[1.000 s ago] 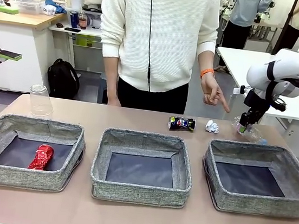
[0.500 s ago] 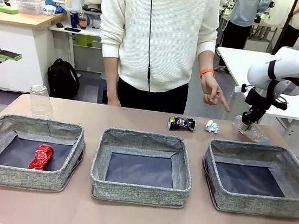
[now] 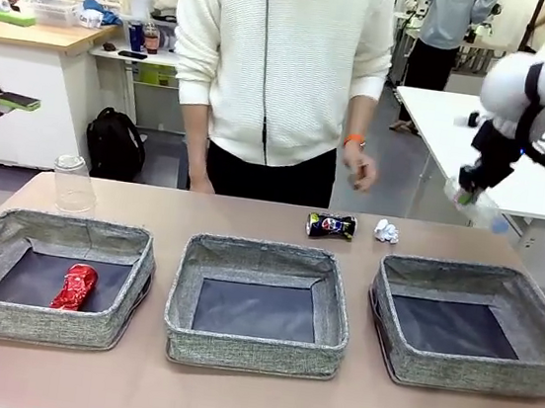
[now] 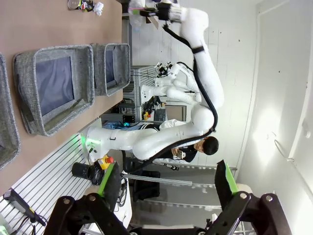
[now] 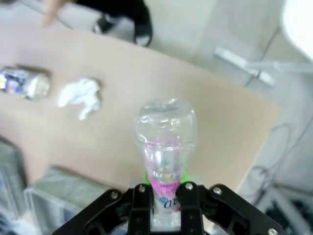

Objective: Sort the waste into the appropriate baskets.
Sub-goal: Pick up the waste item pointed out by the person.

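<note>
While right tool [image 3: 467, 195] grips bottle [image 3: 484, 212], now raised off table [image 3: 229, 398]; person's hand [image 3: 361, 171] withdrawn

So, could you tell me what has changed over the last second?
The right gripper, shut on the clear bottle, raised it off the table, up and rightward. The person's hand stopped pointing and drew back. The red can, dark-blue can, paper wad and cup stayed put.

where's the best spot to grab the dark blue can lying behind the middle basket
Likely its middle, from straight above. The crushed dark-blue can lies on its side, long axis running left to right, so the tool should close front to back over the narrow width. The paper wad sits apart to its right, clear of that approach.
</note>
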Robot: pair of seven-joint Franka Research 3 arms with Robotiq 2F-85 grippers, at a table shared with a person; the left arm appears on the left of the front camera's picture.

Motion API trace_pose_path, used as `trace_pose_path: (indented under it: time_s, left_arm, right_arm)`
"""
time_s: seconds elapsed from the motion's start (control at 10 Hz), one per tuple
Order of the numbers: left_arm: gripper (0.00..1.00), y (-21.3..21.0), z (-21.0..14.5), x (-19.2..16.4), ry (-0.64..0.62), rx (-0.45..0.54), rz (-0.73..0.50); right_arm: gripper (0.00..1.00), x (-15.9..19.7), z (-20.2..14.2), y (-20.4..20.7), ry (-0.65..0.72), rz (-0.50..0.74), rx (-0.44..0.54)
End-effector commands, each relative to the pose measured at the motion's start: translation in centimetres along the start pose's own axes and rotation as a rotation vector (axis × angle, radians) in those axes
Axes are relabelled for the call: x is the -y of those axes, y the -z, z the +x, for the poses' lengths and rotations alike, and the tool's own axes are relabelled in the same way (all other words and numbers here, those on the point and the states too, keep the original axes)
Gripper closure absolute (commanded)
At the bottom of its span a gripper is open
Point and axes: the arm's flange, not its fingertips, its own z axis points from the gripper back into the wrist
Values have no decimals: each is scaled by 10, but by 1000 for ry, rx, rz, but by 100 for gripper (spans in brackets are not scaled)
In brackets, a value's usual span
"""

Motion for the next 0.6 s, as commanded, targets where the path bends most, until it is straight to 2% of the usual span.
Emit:
trace_pose_path:
  time_s: [0.0, 0.2, 0.3, 0.4, 0.5]
  left_arm:
    - [0, -2, -2, -2, 21, -13, 2]
    - [0, -2, -2, -2, 21, -13, 2]
    - [0, -2, -2, -2, 21, -13, 2]
    - [0, -2, -2, -2, 21, -13, 2]
    - [0, -2, -2, -2, 21, -13, 2]
  right_arm:
    - [87, -63, -51, -48, 267, 47, 29]
    - [87, -110, -108, -68, 258, 222, 30]
    - [87, -113, -120, -54, 244, 217, 99]
    - [87, -89, -71, -84, 257, 132, -6]
    - [87, -89, -71, -84, 257, 132, -6]
